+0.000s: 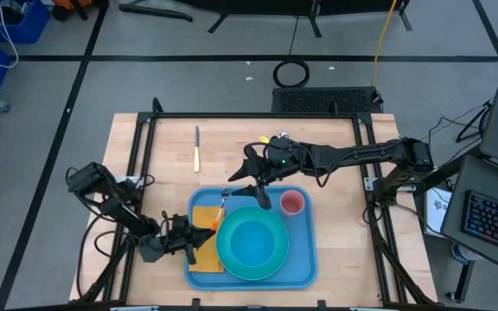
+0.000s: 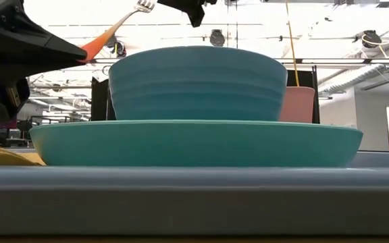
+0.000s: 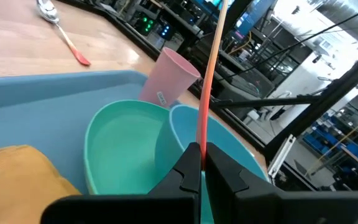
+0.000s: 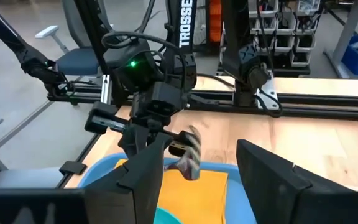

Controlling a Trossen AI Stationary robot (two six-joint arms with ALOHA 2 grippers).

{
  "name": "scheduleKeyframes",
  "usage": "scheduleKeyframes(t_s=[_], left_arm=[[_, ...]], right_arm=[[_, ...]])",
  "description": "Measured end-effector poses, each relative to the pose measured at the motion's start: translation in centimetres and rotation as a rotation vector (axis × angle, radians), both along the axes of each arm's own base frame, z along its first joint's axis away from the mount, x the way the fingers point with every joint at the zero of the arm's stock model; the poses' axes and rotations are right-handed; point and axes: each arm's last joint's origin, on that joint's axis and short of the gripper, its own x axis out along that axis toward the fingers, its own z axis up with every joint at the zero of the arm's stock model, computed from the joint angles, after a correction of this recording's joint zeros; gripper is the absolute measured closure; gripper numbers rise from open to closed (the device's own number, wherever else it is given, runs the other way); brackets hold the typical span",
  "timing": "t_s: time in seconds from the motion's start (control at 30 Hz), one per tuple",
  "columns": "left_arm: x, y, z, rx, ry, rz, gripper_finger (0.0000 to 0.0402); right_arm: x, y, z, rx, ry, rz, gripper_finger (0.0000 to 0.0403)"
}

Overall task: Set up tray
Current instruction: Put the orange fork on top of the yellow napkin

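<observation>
From my remote seat, the light-blue tray (image 1: 305,269) sits at the near edge of the tabletop (image 1: 335,155), carrying a turquoise plate (image 1: 253,246) with a bowl (image 2: 198,84) on it, a yellow napkin (image 1: 202,218) at its nine o'clock and a pink cup (image 1: 292,203) at one o'clock. The left gripper (image 1: 199,233) is clenched on an orange-handled fork (image 3: 209,81) over the napkin. The right gripper (image 1: 253,186) hovers released above the tray's far edge. A knife (image 1: 196,147) lies at eleven o'clock, well apart.

Grey floor (image 1: 188,78) crossed by dark lines, blue bins (image 1: 7,26) in one corner.
</observation>
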Motion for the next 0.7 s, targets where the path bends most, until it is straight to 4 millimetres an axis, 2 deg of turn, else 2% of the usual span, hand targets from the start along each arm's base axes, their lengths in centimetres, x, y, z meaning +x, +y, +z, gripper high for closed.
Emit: scheduleKeyframes(t_s=[0.17, 0.3, 0.7], left_arm=[[0.01, -0.03, 0.02, 0.001, 0.001, -0.009, 0.0396], [0.01, -0.03, 0.01, 0.005, 0.002, -0.011, 0.0396], [0.01, -0.02, 0.03, 0.004, 0.000, -0.007, 0.0395]], right_arm=[[0.31, 0.00, -0.43, 0.001, 0.005, -0.001, 0.0224], [0.47, -0.01, -0.61, 0.009, 0.008, -0.005, 0.0250], [0.55, -0.08, -0.40, -0.004, -0.020, -0.003, 0.0394]])
